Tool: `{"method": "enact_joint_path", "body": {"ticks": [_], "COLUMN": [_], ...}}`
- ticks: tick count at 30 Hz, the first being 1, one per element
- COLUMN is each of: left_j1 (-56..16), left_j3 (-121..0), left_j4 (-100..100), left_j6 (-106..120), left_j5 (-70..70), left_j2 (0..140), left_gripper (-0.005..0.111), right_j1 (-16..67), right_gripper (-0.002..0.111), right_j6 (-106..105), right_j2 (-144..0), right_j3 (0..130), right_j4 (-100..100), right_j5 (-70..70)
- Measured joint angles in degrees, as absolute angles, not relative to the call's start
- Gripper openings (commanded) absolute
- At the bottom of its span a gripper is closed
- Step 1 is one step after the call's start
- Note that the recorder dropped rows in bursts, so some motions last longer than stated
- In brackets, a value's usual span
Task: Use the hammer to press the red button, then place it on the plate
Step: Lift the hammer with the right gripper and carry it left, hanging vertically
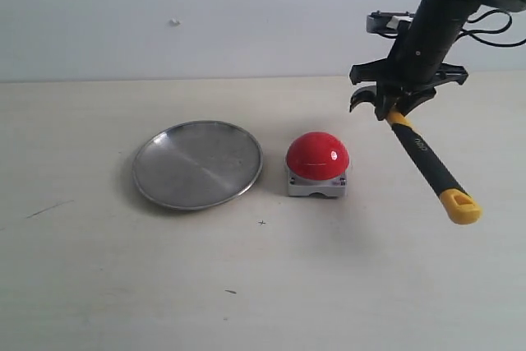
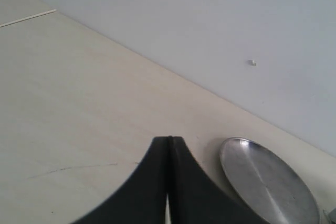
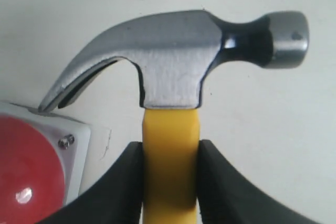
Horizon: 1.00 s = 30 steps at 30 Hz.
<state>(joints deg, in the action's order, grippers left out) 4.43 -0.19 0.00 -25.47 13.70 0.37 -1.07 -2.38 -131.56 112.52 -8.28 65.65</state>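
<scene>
My right gripper (image 1: 394, 106) is shut on the hammer (image 1: 427, 162), gripping the yellow neck just below the dark metal head (image 3: 173, 56). The black-and-yellow handle slants down to the right and ends in a yellow looped tip (image 1: 460, 205). The hammer hangs in the air, right of and above the red button (image 1: 317, 156). In the right wrist view the claw tip shows over a corner of the button's grey base (image 3: 73, 132). The silver plate (image 1: 197, 163) lies left of the button. My left gripper (image 2: 169, 139) is shut on nothing, well away from the plate (image 2: 268, 182).
The pale tabletop (image 1: 263, 285) stretches around the plate and button. A plain white wall (image 1: 205, 14) stands behind it. The left arm does not show in the exterior view. A thin dark scratch (image 1: 49, 209) marks the table at the left.
</scene>
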Motion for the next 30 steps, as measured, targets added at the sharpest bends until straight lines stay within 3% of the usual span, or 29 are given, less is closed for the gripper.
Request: {"method": "enact_joint_path", "body": {"ticks": [9,16,30], "left_j1": [4.43,4.43,4.43], "left_j3": [-0.19,-0.19,-0.19], "left_j4": [0.00,0.00,0.00], "left_j6": [-25.47,-25.47,-25.09], "left_j5": [13.70,13.70,12.79], "left_j2": [0.37,0.37,0.37], "left_gripper": [0.000,0.000,0.000], "right_j1": [-1.11,-1.11,-1.11], "right_gripper": [0.000,0.000,0.000], "right_j6": [-6.39,-24.59,-47.55], "right_j2": [-105.35,-84.49,-69.21], "right_j3": [75.54,51.08,35.97], "right_j4": [-14.86,-43.87,-77.73], "right_j5": [46.33,38.02,34.54]}}
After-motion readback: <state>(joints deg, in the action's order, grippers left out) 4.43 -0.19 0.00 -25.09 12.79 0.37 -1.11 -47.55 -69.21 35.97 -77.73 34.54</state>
